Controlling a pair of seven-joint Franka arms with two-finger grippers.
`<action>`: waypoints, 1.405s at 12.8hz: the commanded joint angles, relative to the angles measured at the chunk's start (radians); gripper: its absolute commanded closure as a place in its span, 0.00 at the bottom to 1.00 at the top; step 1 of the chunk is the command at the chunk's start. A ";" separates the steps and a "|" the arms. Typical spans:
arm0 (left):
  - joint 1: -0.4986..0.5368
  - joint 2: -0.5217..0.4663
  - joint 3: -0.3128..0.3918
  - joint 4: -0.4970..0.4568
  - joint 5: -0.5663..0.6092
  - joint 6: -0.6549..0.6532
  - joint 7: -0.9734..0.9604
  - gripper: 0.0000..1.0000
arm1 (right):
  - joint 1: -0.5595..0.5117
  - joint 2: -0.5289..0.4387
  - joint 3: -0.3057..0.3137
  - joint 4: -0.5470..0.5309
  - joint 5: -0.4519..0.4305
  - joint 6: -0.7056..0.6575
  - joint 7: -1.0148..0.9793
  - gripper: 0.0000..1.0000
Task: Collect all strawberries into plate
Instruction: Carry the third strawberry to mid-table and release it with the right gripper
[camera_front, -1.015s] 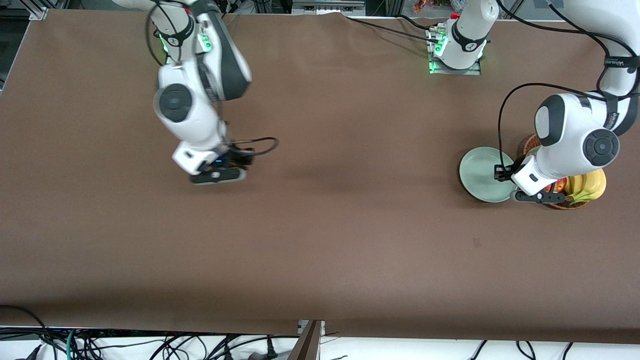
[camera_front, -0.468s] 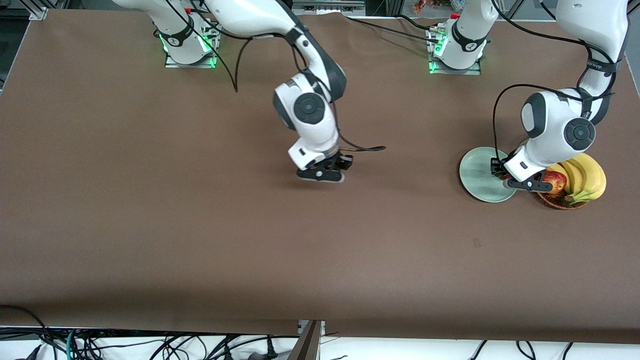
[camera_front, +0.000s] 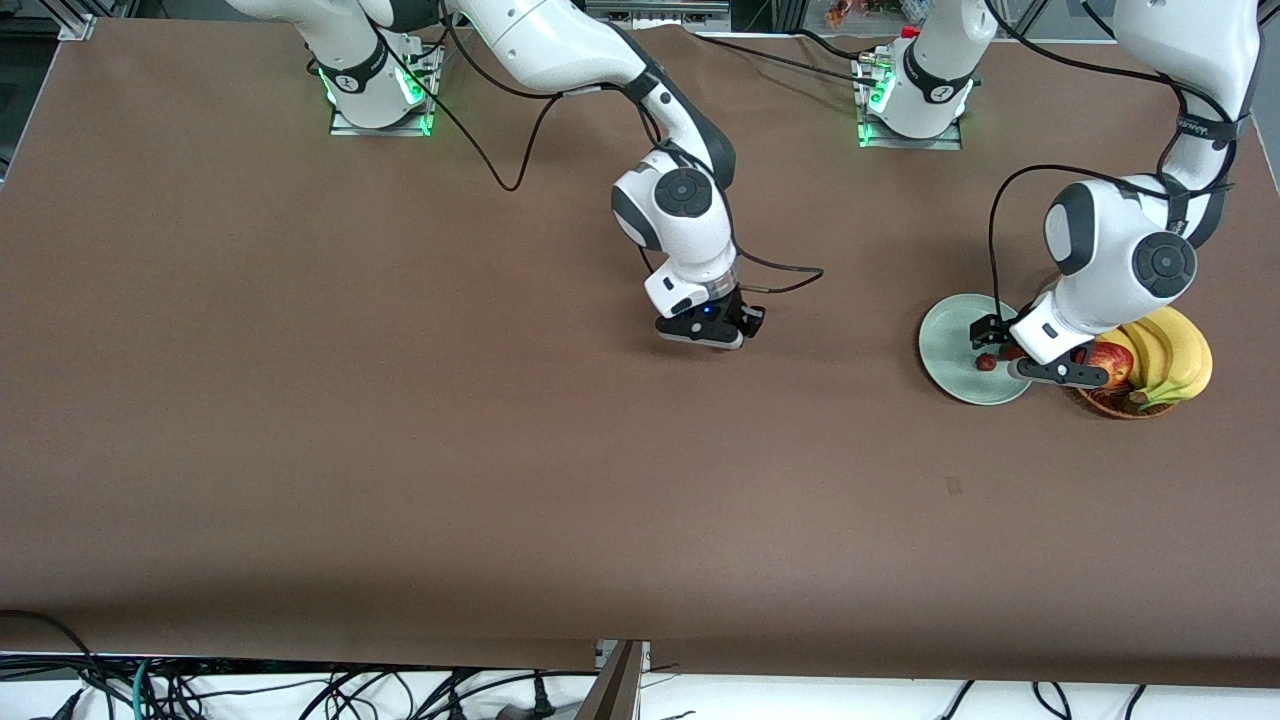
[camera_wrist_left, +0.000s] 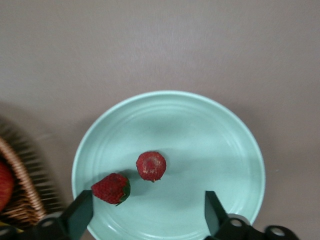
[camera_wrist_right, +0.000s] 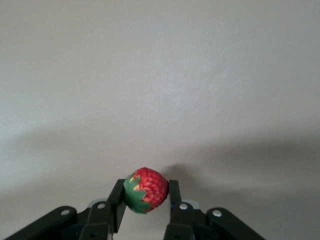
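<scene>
While the front view only gives a red speck on the round pale mint-green plate (camera_front: 955, 345), the left wrist view shows two small red strawberries (camera_wrist_left: 151, 165) lying on it: one roughly mid-plate, the second strawberry (camera_wrist_left: 111, 188) closer to the rim on the basket's side, green top showing. They sit just beside each other, not touching.

The left gripper (camera_wrist_left: 145, 215) hangs over the plate with its fingers (camera_wrist_left: 80, 214) spread wide, holding nothing (both berries are down on the dish, clear of the pads). From the front, that gripper (camera_front: 992, 345) is mostly hidden under the arm's wrist.

The brown wicker basket (camera_front: 1120, 405) sits touching or just beside the plate, toward the left arm's end of the table, with a bunch of yellow bananas (camera_front: 1170, 360) and a red-yellow apple (camera_front: 1112, 362) in it. The wrist view only catches the basket's woven edge (camera_wrist_left: 20, 190).

The right gripper (camera_front: 715, 335) is up over the bare brown table (camera_front: 400, 450) near the middle, well apart from the plate. Only the right wrist view shows what it carries: a third strawberry (camera_wrist_right: 145, 190), red with green leaves, pinched between the closed-in fingers (camera_wrist_right: 117, 200).

No readable writing or brand anywhere that I can make out.
</scene>
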 joint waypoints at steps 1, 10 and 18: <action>-0.008 -0.090 -0.004 0.093 -0.028 -0.202 0.020 0.00 | 0.020 0.028 -0.015 0.047 -0.010 0.023 0.102 0.23; -0.017 -0.091 -0.278 0.132 -0.028 -0.226 -0.447 0.00 | -0.073 -0.217 -0.105 0.036 -0.010 -0.462 -0.078 0.01; -0.052 0.047 -0.516 0.092 0.042 -0.028 -1.065 0.00 | -0.199 -0.559 -0.325 -0.189 -0.002 -0.851 -0.634 0.00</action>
